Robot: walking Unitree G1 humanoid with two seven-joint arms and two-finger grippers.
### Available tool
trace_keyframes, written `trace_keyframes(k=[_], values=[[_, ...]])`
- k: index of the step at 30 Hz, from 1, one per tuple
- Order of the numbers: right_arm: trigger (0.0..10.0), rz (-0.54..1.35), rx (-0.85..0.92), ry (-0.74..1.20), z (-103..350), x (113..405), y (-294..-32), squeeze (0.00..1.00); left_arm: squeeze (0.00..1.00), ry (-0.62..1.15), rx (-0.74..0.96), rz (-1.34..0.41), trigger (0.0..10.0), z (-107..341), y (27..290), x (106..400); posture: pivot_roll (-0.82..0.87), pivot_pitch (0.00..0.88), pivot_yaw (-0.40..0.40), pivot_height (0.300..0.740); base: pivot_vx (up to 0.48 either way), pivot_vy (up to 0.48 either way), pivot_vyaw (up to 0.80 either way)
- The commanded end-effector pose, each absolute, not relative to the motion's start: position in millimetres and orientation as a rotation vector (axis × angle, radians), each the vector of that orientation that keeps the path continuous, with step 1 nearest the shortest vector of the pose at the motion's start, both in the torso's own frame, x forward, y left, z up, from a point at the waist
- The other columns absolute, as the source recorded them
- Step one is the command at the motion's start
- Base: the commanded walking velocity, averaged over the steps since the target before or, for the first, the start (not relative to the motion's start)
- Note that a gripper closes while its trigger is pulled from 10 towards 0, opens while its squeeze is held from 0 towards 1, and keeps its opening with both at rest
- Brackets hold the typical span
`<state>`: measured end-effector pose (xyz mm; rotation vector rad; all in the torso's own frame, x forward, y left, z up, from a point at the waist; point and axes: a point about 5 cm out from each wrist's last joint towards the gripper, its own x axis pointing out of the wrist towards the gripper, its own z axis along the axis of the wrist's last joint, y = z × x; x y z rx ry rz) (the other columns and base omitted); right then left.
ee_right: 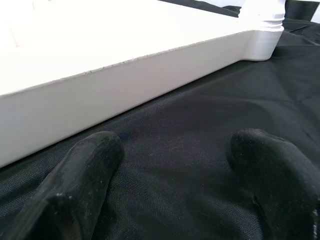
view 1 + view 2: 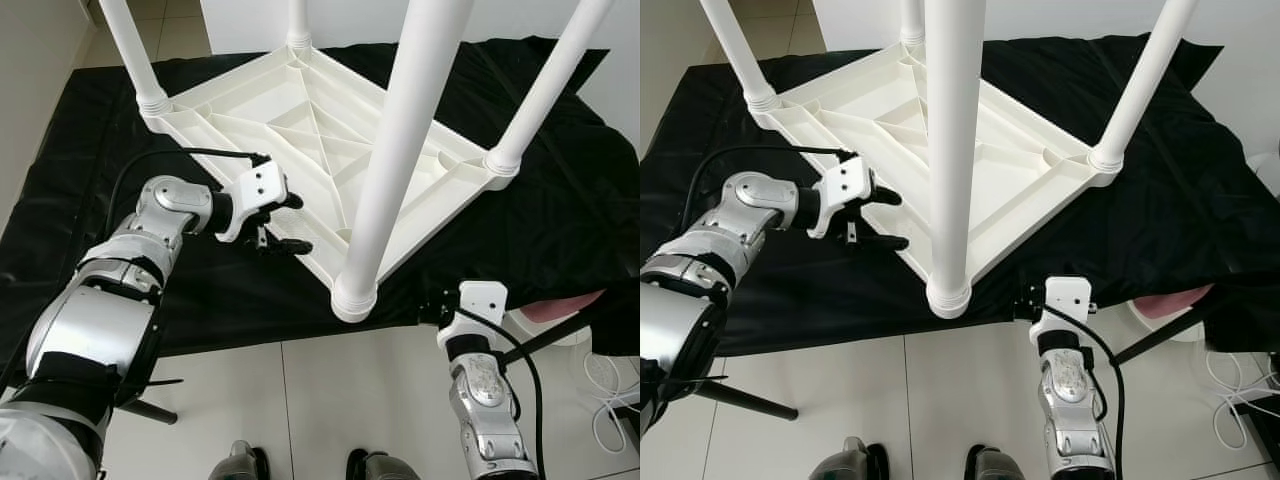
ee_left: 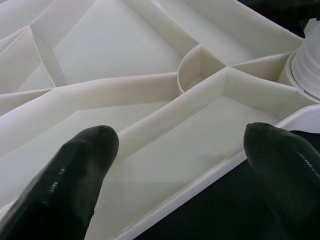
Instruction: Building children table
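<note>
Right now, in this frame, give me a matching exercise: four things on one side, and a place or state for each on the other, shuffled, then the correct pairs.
Things
1. white table
2. black cloth
3. left gripper
4. right gripper

Places or states
A. spread over the work surface under the table
B. open, at the table frame's near left edge
C. upside down, four legs pointing up
D. open, low over the cloth beside the table's side wall

Pairs: 1-C, 2-A, 3-B, 4-D
</note>
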<state>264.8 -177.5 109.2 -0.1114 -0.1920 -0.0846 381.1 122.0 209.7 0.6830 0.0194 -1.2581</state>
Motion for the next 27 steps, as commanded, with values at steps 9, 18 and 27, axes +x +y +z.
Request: trace_keyframes(k=[9,18,27], values=[[10.0,-0.080,-0.122,-0.133,97,262,-178,0.00,0.00,0.188,0.863,-1.609,10.0,173,123,356,-0.04,0.137,0.055,0.740,0.000,0.000,0.00],[10.0,-0.088,-0.119,-0.137,98,263,-179,0.00,0.00,0.191,0.900,-1.574,10.0,169,115,358,-0.05,0.142,0.060,0.740,0.000,0.000,0.00],[10.0,-0.100,-0.114,-0.138,98,261,-178,0.00,0.00,0.227,0.948,-1.528,10.0,171,105,364,-0.05,0.145,0.076,0.740,0.000,0.000,0.00]])
